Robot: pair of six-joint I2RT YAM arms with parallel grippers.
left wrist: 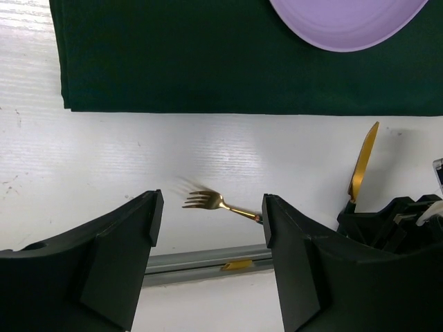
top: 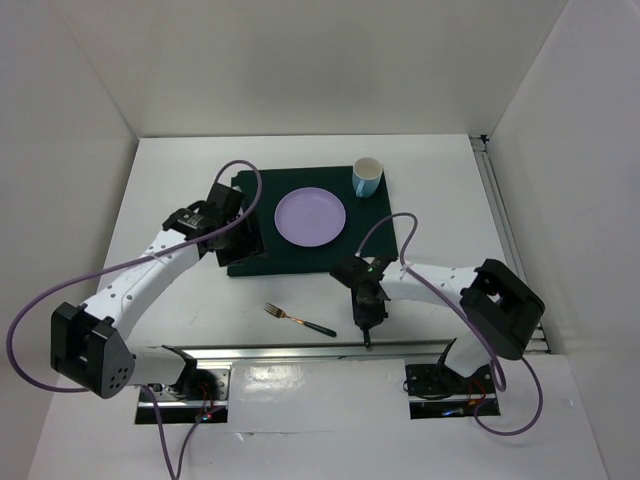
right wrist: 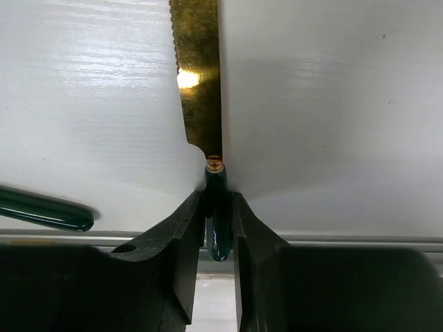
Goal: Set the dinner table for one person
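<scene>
Ok, status, left to right. Risks first.

Left pincer [left wrist: 211, 207]: spread wide, holding nothing. The fork [top: 298, 318] lies flat on the white worktop [top: 450, 180] near the front rail, off the green mat [top: 380, 232]. If I go for it, the thin handle gives my fingers little to bite. They could scrape the worktop or skid the fork away. It is also close to my right arm, so both arms reaching there at once risks a clash.

The plate [top: 311, 216] sits centred on the mat, with the cup [top: 367, 178] at the mat's far right corner. A knife carried in too wide could clip either.

Right pincer [right wrist: 218, 197]: pressed together on the knife [right wrist: 197, 69], pinching its slim green handle. The blade points away from me over bare worktop. The handle is narrow and glossy, so the knife may swivel in the pinch when I swing. I can't tell if the blade tip touches the surface.

Poses: the left arm stretches forward and inward, wrist over the mat's left edge. The right arm folds back across its base, wrist low by the front rail, just right of the fork.
</scene>
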